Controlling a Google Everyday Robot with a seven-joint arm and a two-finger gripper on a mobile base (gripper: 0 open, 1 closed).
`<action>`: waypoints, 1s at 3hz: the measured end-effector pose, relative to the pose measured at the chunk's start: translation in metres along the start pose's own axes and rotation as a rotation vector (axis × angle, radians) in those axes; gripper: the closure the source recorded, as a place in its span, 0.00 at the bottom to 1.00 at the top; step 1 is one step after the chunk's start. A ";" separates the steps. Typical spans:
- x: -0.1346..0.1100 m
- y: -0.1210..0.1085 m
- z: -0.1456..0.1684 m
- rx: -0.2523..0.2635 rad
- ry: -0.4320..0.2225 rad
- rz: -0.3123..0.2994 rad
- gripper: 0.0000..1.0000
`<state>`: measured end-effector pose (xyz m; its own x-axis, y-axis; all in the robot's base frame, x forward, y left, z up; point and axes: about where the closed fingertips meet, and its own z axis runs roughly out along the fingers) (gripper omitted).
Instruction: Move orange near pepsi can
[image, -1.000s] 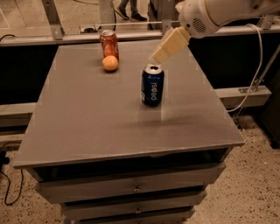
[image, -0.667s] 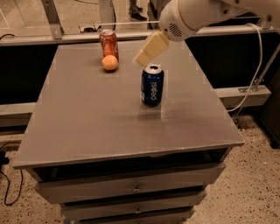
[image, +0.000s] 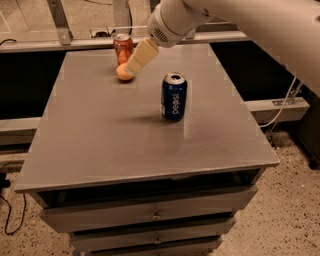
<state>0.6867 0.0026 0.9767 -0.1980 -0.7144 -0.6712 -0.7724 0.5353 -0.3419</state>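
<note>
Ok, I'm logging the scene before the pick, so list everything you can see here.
orange: one, orange, far left part of the table top, just in front of the red can
pepsi can: one, dark blue, upright, middle of the top
red can: one, orange-red, upright, far edge
table: one, grey, drawers beneath
gripper: one, cream, well above the orange, overlapping its right side in the picture
arm: one, white, reaching in from upper right

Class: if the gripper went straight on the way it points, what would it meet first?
Probably the bare table top left of the orange, which lies behind and well below the tip of the gripper near the back of the table, though depth is unclear.
</note>
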 end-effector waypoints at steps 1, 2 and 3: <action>-0.006 0.014 0.033 -0.017 0.042 0.019 0.00; -0.013 0.028 0.059 -0.036 0.063 0.027 0.00; -0.020 0.041 0.086 -0.056 0.070 0.036 0.00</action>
<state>0.7107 0.0772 0.9199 -0.2667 -0.7258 -0.6341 -0.7963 0.5365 -0.2792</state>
